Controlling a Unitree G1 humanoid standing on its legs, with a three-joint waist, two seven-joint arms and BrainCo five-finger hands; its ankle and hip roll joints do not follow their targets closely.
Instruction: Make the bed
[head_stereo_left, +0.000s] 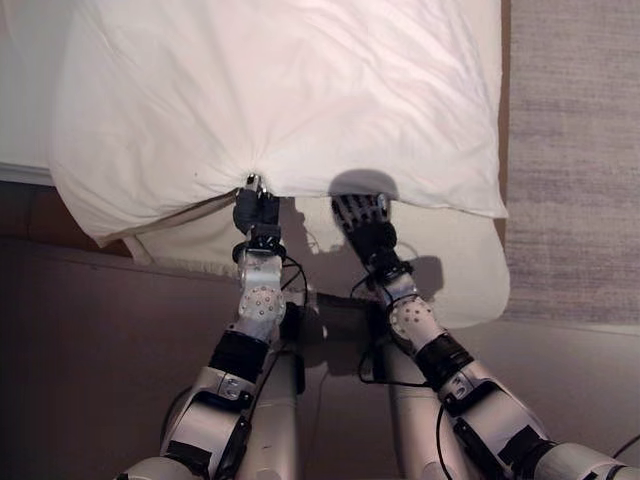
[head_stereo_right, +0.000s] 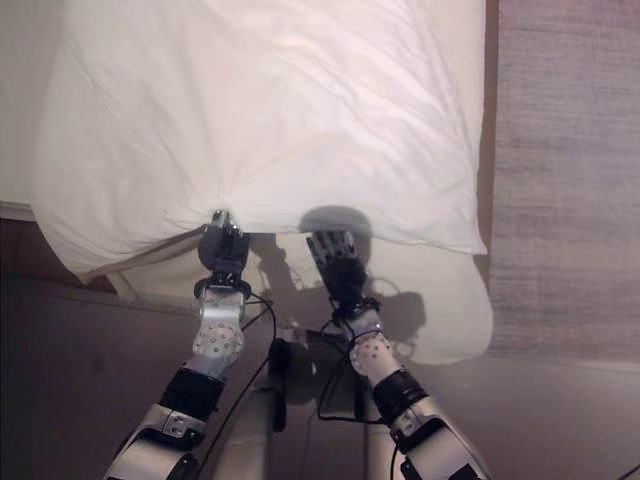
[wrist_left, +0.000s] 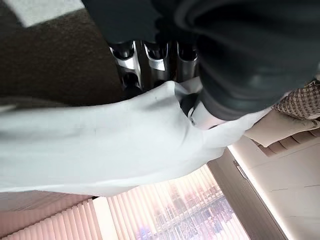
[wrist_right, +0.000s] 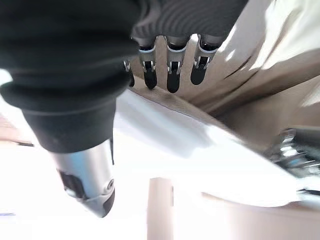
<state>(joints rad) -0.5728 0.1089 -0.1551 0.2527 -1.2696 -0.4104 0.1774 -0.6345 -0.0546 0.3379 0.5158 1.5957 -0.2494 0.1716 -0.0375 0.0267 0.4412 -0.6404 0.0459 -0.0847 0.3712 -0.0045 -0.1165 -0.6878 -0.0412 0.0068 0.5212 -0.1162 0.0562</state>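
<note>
A big puffy white duvet (head_stereo_left: 280, 90) lies across the bed ahead of me, and its near edge lies over a cream mattress (head_stereo_left: 455, 275). My left hand (head_stereo_left: 256, 213) is at the middle of that near edge, its fingers (wrist_left: 150, 57) curled round a bunch of the white cloth (wrist_left: 100, 145), which puckers towards the grip. My right hand (head_stereo_left: 362, 225) hangs just beside it under the same edge, fingers (wrist_right: 172, 75) straight and thumb (wrist_right: 87, 185) apart, with the cloth edge (wrist_right: 200, 155) running past them.
A dark brown surface (head_stereo_left: 100, 330) runs along the near side below the duvet and mattress. To the right lies a grey woven rug (head_stereo_left: 575, 150). At far left is a pale strip of bedding (head_stereo_left: 25, 90).
</note>
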